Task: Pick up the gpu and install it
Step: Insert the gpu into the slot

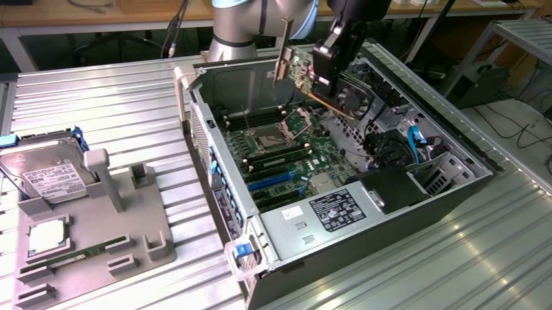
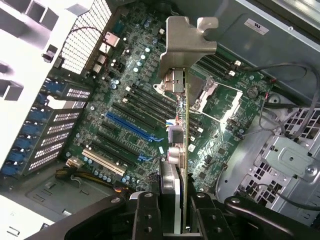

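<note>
My gripper is shut on the gpu, which hangs tilted above the open computer case. The card has a green board, a dark round fan and a silver end bracket pointing up toward the exterior view's left. In the wrist view the gpu is seen edge-on, with its bracket at the far end. The gripper clamps the card's middle between two black fingers. Below the card lies the motherboard with blue slots and a white slot. The card is clear of the board.
On the exterior view's left, a grey holder carries a silver hard drive, a processor chip and a green memory stick. Inside the case are the CPU socket, blue cables and a labelled power supply.
</note>
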